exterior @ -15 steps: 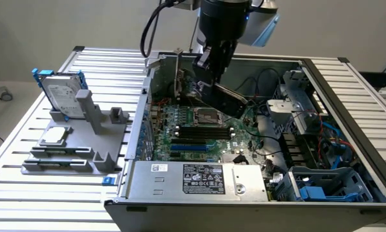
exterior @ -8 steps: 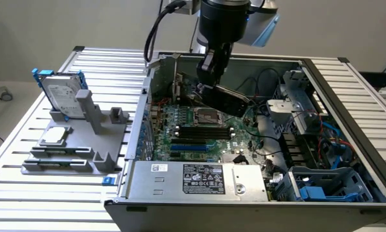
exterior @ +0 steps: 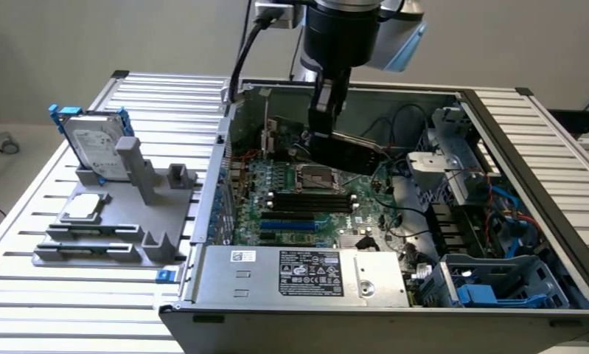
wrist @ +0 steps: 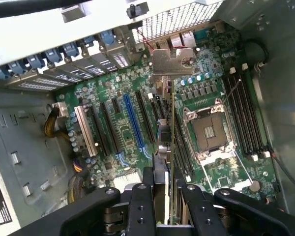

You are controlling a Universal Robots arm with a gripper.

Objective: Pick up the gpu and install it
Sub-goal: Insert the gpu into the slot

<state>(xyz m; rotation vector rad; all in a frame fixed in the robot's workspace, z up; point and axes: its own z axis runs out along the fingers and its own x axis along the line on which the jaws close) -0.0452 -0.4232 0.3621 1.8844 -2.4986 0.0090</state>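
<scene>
Gpu [exterior: 353,153]: black shroud, silver bracket, green board edge-on. Gripper [wrist: 168,194] fingers clamped on it above the motherboard [wrist: 108,93], in the open case [exterior: 373,328] on the slatted table [exterior: 38,295].

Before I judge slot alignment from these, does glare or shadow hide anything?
Exterior view: soft, even light, the motherboard evenly lit below the gpu. Wrist view: the case wall washes out white, the gripper is dark, and the blue slot is clearly lit.

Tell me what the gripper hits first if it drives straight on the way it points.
Probably the black slot beside the CPU socket, met by the gpu that the gripper is shut on; depth is unclear.
</scene>
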